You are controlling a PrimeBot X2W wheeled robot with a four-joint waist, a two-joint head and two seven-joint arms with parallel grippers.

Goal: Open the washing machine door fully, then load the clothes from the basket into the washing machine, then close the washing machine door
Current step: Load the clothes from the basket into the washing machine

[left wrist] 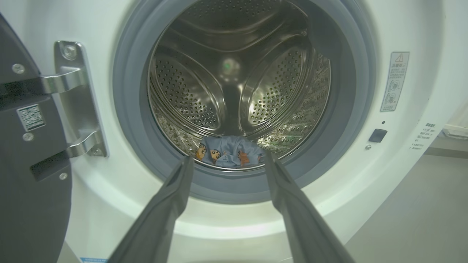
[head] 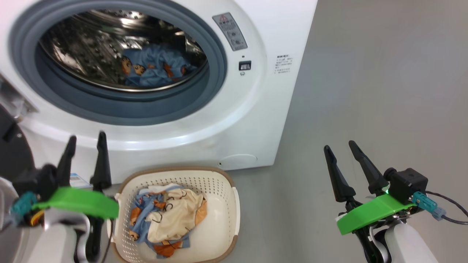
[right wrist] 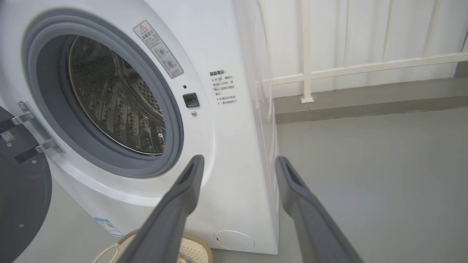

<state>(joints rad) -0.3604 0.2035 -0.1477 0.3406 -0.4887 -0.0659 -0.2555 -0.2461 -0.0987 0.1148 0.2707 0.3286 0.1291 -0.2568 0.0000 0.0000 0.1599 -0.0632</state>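
In front of the washing machine (head: 252,120), loading looks part done.
Some clothes (head: 153,67) lie in the drum (left wrist: 234,73), more in the basket (head: 175,170) below. The left gripper (head: 87,137) and right gripper (head: 339,145) are wide open, empty; next, one must grab cloth.

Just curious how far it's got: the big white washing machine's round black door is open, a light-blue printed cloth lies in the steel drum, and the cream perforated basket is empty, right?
Not empty: the head view shows the cream perforated basket holding light-blue printed clothes and a cream piece. The open door and blue cloth in the drum are right.
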